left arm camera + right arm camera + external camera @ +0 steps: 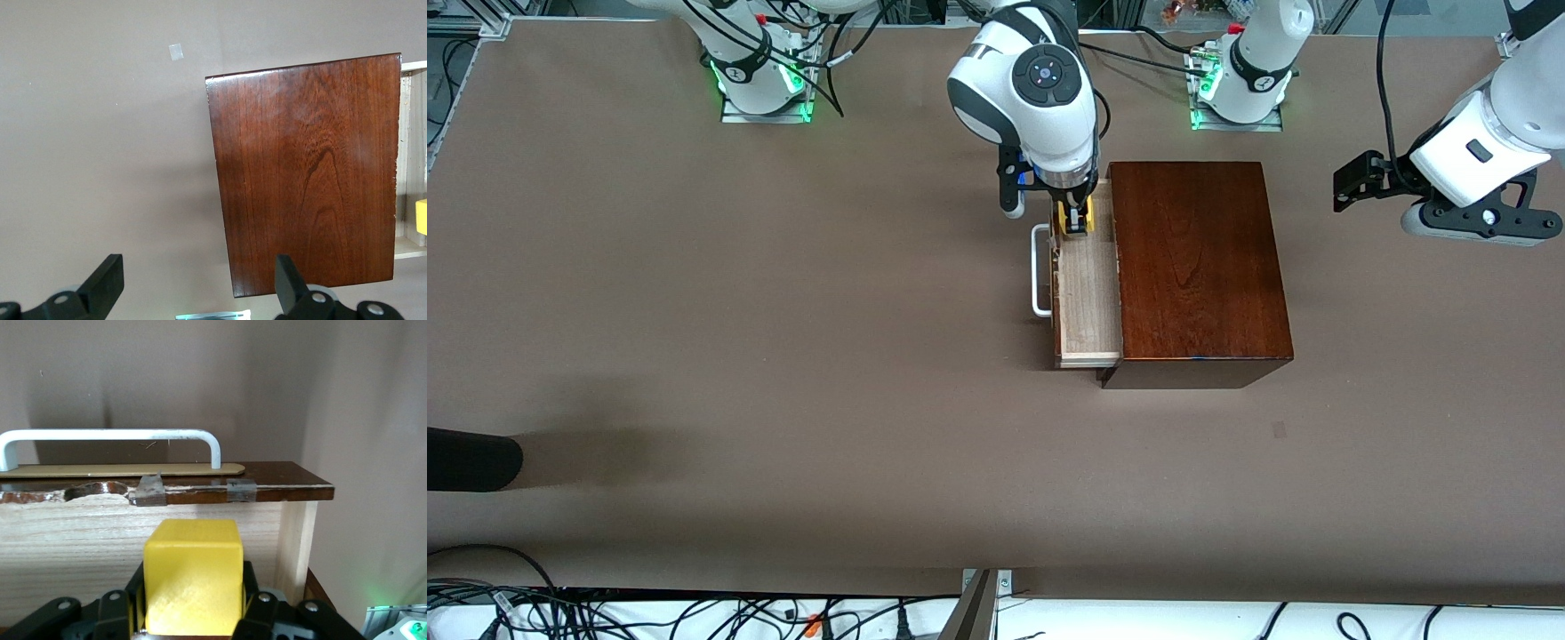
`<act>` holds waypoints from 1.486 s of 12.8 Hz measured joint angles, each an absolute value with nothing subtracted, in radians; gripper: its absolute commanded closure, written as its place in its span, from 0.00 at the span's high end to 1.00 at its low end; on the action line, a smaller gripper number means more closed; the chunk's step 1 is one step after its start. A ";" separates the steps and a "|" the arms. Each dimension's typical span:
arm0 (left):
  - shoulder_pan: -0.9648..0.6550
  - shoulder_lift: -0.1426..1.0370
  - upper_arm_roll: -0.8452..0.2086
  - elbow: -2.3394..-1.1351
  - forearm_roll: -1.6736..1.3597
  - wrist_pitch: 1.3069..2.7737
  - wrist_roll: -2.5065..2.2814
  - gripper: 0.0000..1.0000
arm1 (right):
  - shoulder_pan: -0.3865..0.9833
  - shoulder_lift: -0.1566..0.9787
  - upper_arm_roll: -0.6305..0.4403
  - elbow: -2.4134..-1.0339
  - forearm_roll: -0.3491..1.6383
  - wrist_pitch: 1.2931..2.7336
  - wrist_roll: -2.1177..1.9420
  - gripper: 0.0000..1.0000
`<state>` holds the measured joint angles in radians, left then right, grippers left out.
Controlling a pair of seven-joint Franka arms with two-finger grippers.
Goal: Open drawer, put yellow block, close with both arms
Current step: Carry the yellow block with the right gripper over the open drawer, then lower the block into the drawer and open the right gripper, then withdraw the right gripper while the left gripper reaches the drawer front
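My right gripper is clenched on the small bright yellow cube, hanging over the open drawer, at the end nearest the robot bases. The wrist view shows the cube squeezed between my two black fingers with the pale-wood lining just under it

The pale-wood-lined drawer with dark reddish-brown front is pulled out toward the right arm's end of the brown surface, and its white U-shaped bar handle faces that way too. The drawer front's top edge looks chipped and taped, so go easy on it

Cube handling, my read: light, rigid, plain flat faces, no crush risk. The pinch on two parallel faces looks square, so it should drop straight once released

The glossy dark wooden box looks heavy enough to stay put, but it could slide when the drawer gets pushed, hence both arms for closing. Take the drawer by the bar handle or push flat on the front

My left gripper waits in the air over bare surface toward the left arm's end, fingers spread wide, holding nothing
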<state>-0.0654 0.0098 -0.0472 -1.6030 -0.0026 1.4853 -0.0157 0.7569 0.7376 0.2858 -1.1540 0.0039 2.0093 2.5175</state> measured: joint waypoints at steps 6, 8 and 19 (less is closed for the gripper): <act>-0.065 0.010 -0.047 -1.603 -0.003 1.484 -0.016 1.00 | 0.767 0.814 0.281 -1.153 0.004 2.100 2.522 0.43; -0.065 0.010 -0.047 -1.603 -0.003 1.483 -0.016 1.00 | 0.769 0.829 0.278 -1.153 0.004 2.112 2.525 1.00; -0.066 0.010 -0.047 -1.603 -0.003 1.476 -0.016 1.00 | 0.699 0.753 0.257 -0.968 0.005 1.797 2.406 1.00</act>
<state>-0.0656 0.0097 -0.0472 -1.6028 -0.0026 1.4759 -0.0157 0.6989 0.7534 0.2570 -0.9677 0.0046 1.7967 2.4058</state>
